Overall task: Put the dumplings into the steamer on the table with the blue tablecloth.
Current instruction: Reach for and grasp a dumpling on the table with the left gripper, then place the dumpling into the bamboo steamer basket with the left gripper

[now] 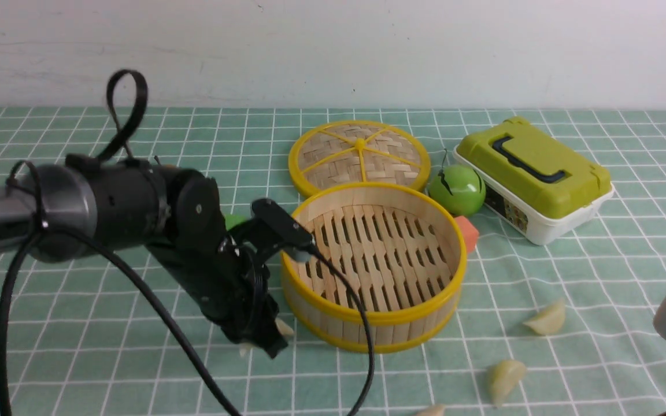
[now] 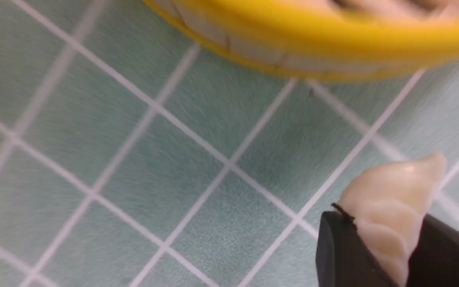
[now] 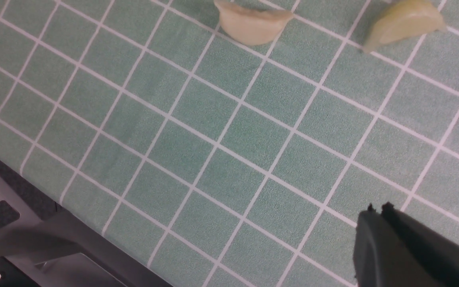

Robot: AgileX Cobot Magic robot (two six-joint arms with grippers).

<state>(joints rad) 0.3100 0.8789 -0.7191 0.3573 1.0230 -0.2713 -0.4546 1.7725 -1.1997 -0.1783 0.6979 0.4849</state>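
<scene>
Whitish dumpling (image 2: 389, 199): small pleated crescent, soft-looking, pinched between the jaws of the left gripper (image 2: 385, 225), down at the blue tablecloth (image 2: 173, 167). Step, as judged: grasp of the first piece, with the steamer (image 1: 367, 323) just beside the gripper, its slats bare; the next move calls for a lift clearing the yellow rim, then release inside. Right gripper (image 3: 377, 211): clenched, empty; a cream dumpling (image 3: 253, 26) and a yellow-green dumpling (image 3: 403, 24) lie ahead of it.

Steamer (image 1: 414, 326) bamboo slats, glossy yellow rims; tablecloth (image 1: 570, 260) matt cloth.

Steamer (image 1: 379, 316) wall beside left gripper (image 1: 263, 342), top uncovered
</scene>
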